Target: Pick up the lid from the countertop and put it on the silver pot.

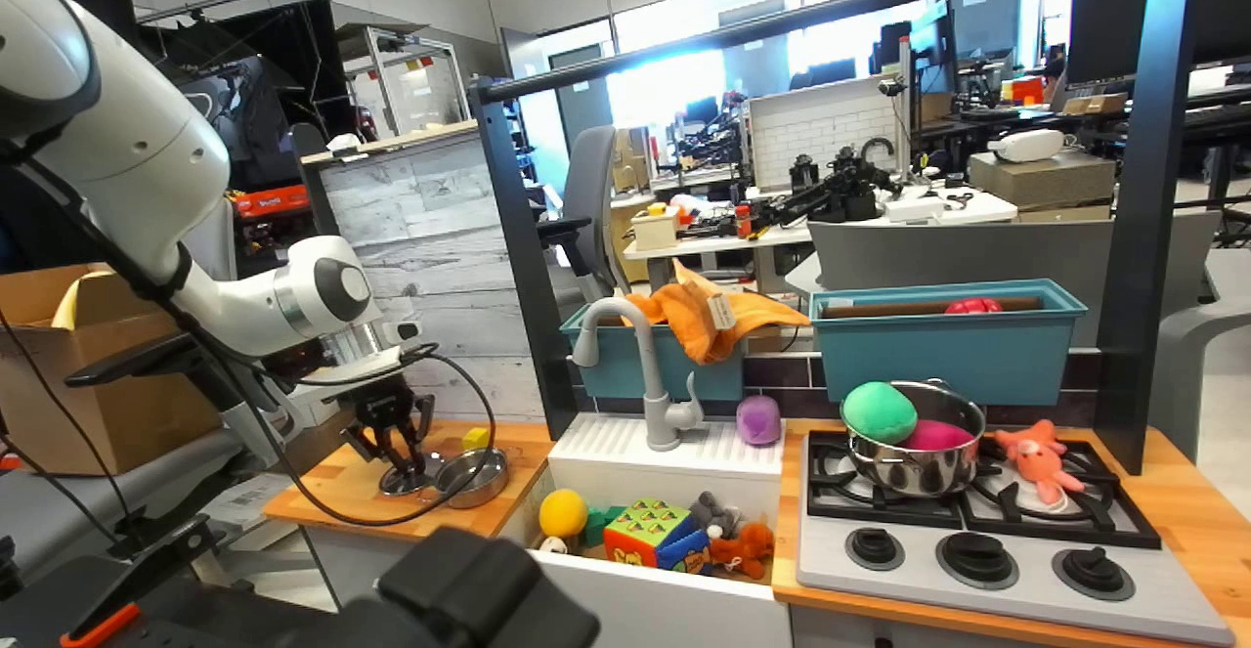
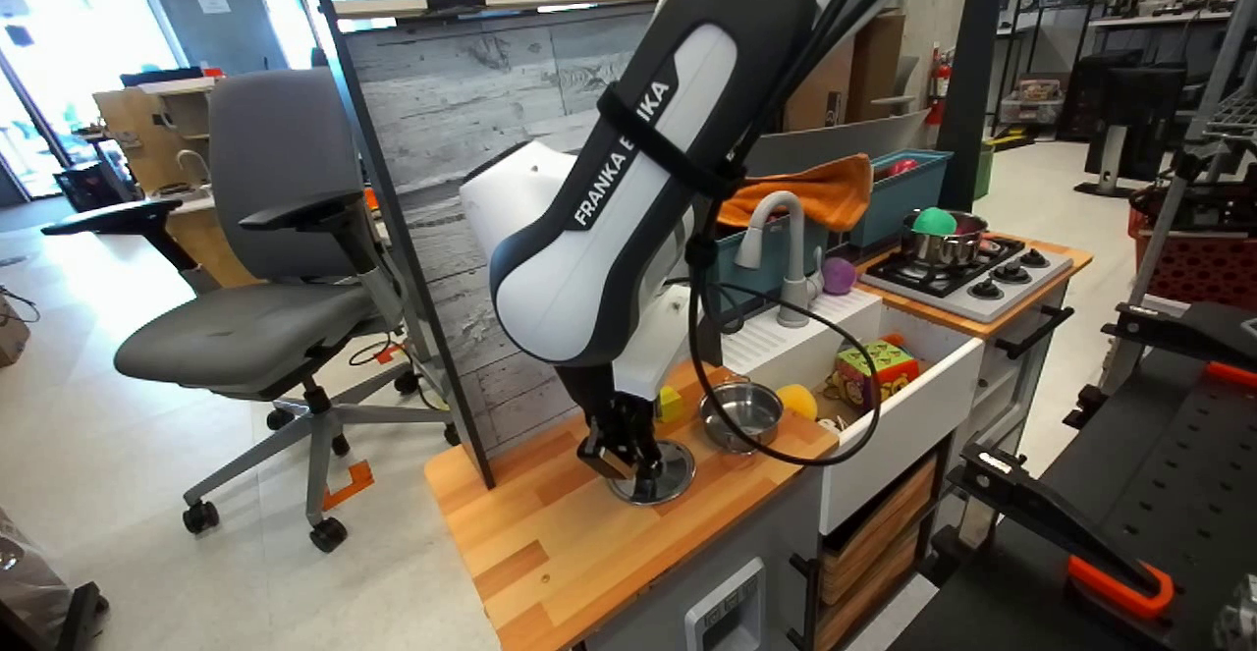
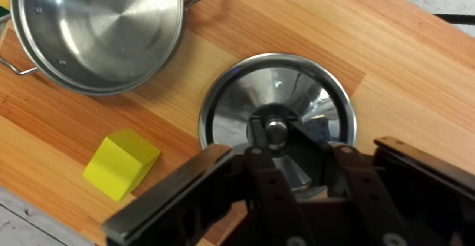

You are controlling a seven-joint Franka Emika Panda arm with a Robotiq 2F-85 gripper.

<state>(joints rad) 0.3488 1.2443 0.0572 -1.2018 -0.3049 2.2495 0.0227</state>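
Note:
The lid (image 3: pixel 267 84) is a round shiny grey metal disc with a small knob. It lies flat on the wooden countertop (image 3: pixel 408 101) and shows in both exterior views (image 1: pixel 396 483) (image 2: pixel 678 479). My gripper (image 3: pixel 273 118) points down over the lid, its two fingers one on each side of the knob. The fingers are closed on the knob. The gripper also shows over the lid in both exterior views (image 1: pixel 406 462) (image 2: pixel 633 469). The silver pot (image 3: pixel 122 53) stands upright and empty beside the lid, also in both exterior views (image 1: pixel 479 492) (image 2: pixel 746 410).
A yellow block (image 3: pixel 118 164) lies near the pot and lid. A cable (image 1: pixel 430 523) loops past the pot. The sink (image 1: pixel 665 599) holds toys, with a grey faucet (image 1: pixel 650 365) behind. A larger pot (image 1: pixel 909 472) with a green ball stands on the hob (image 1: pixel 987 501).

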